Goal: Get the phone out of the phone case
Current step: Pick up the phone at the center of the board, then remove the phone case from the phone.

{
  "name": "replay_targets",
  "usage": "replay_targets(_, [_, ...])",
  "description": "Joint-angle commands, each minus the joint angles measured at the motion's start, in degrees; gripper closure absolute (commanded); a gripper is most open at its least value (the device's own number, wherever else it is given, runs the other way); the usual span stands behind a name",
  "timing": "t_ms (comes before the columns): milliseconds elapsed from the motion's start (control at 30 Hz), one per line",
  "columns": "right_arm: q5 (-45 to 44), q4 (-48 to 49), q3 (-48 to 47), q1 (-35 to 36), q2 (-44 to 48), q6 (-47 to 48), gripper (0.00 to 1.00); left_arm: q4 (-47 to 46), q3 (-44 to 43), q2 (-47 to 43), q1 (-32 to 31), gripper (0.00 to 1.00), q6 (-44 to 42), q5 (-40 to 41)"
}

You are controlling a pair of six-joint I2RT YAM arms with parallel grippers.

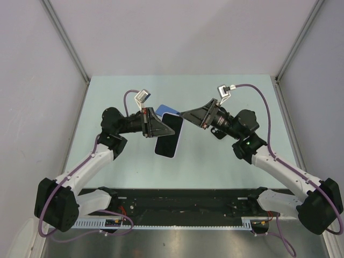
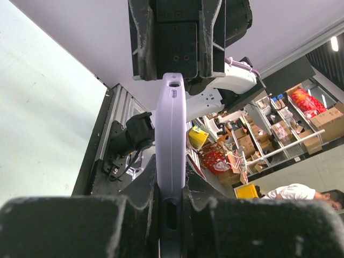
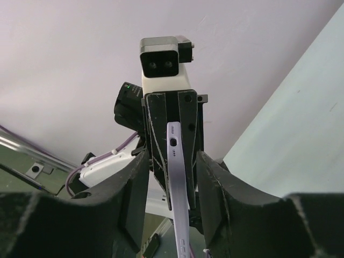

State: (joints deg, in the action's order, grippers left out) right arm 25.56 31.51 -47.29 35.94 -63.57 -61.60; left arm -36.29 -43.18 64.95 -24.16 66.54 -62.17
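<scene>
Top external view: I've got the lavender plastic phone case with the black-screened phone (image 1: 167,138) held up off the pale green table (image 1: 226,166), between both arms. Left gripper (image 1: 161,128) is clamped on its left long edge, right gripper (image 1: 183,114) closing on the top right corner, so both are equally near. Long axis runs away from the bases, tilted slightly. Wrist cams show the case (image 2: 170,140) edge-on, thin, w/ port holes (image 3: 177,161). A blue piece (image 1: 166,109) peeks out behind; can't tell what.

White arm links with black joints rise from the black base rail (image 1: 183,201); purple cables run along both arms; grippers are black, wedge-shaped, screw-studded
</scene>
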Motion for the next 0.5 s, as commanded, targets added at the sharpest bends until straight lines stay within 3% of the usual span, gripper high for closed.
replay_targets(0, [2.8,4.8,-0.4,0.2,0.0,-1.7,0.59,-2.6,-2.5,-2.7,0.7,1.0,-0.5,-0.7])
replay_targets(200, [5.6,13.4,1.5,-0.1,-3.3,-7.6,0.73,-2.0,-2.8,-3.7,1.2,1.0,-0.5,-0.6])
replay_targets(267, [5.8,15.2,1.9,0.1,-4.2,-8.6,0.73,-1.9,-2.6,-4.0,1.3,1.0,-0.6,-0.4])
replay_targets(400, [5.5,14.6,2.2,0.8,-4.5,-8.1,0.63,-1.7,-2.4,-4.7,1.6,1.0,-0.6,-0.4])
replay_targets(467, [4.9,13.5,2.3,0.9,-4.4,-7.7,0.64,-1.6,-2.4,-4.8,1.7,1.0,-0.5,-0.4])
